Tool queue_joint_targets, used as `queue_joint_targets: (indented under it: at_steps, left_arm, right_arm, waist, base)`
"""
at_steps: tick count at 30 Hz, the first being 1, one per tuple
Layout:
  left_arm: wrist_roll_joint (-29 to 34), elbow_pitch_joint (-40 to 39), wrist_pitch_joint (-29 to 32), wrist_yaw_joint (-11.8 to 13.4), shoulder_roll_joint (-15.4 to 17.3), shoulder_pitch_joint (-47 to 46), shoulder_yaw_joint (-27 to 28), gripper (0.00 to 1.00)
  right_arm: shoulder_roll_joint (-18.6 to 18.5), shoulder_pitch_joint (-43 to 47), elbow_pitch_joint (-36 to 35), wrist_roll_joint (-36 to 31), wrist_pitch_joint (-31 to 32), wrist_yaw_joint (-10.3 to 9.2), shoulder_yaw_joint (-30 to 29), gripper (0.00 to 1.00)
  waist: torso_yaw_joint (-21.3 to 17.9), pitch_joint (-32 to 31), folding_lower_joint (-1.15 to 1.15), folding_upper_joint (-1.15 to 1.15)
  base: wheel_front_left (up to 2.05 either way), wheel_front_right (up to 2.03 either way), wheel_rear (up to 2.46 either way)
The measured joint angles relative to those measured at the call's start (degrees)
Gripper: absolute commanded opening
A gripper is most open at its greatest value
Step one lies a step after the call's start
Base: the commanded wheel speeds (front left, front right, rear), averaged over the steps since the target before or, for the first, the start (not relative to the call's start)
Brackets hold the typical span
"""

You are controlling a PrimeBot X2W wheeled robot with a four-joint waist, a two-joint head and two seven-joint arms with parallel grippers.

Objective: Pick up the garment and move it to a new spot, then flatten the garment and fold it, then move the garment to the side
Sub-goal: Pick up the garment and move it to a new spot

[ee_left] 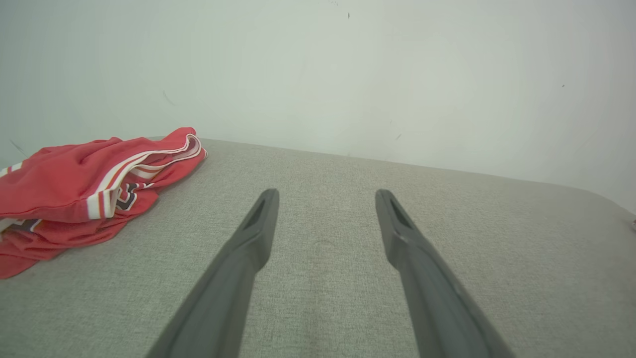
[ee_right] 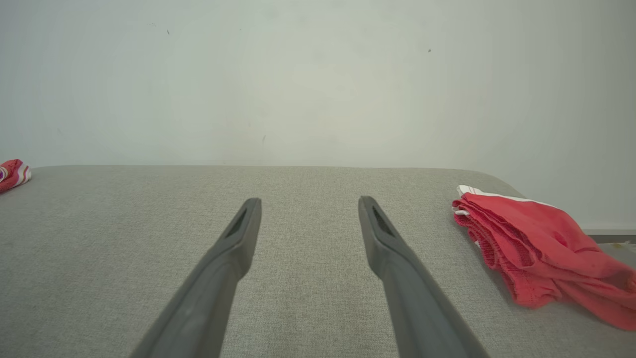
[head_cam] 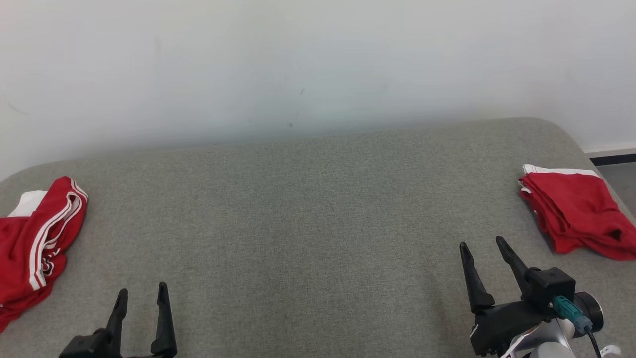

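On my far left: crumpled red garment (head_cam: 35, 243)

It lies at the table's (head_cam: 308, 209) left edge, long axis front to back, striped end toward the wall (head_cam: 318, 64). My left gripper (head_cam: 142, 288) and right gripper (head_cam: 481, 241) hold jaws apart, empty.

A crumpled red, white-striped garment (head_cam: 35, 243) lies at the grey padded surface's (head_cam: 308, 209) left edge; a folded red garment (head_cam: 576, 214) lies at its right edge.
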Motion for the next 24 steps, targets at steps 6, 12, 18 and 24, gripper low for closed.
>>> queue_joint_targets:
  at_steps: [6, 12, 18, 24]
  left_arm:
    - [-0.59, 0.0, 0.0, 0.45, 0.0, -0.02, -0.15, 1.0]
    - [-0.59, -0.11, 0.0, 0.46, 0.0, -0.02, -0.31, 1.0]
    - [-0.54, -0.47, 0.0, 0.52, -0.02, 0.0, -0.71, 1.0]
    - [0.44, -0.78, 0.0, 0.45, -0.03, 0.12, -0.46, 1.0]
  right_arm:
    - [0.35, -0.36, 1.74, -0.33, -1.11, 0.0, 0.04, 1.0]
    - [0.86, -0.88, 3.47, -0.34, -2.0, 0.0, 0.49, 1.0]
    - [0.97, -1.16, 4.78, -0.34, -2.66, 0.0, 1.04, 1.0]
    - [1.0, -1.16, 5.6, -0.1, -3.26, 0.0, 1.23, 1.0]
  waist:
    - [-0.35, -0.18, 0.0, 0.01]
    - [-0.1, -0.36, 0.0, 0.01]
    - [1.09, -0.34, 0.0, 0.01]
    - [3.8, -0.34, 0.01, 0.01]
  base:
    - [0.0, 0.0, 0.0]
    - [0.0, 0.0, 0.0]
    - [0.0, 0.0, 0.0]
    - [0.0, 0.0, 0.0]
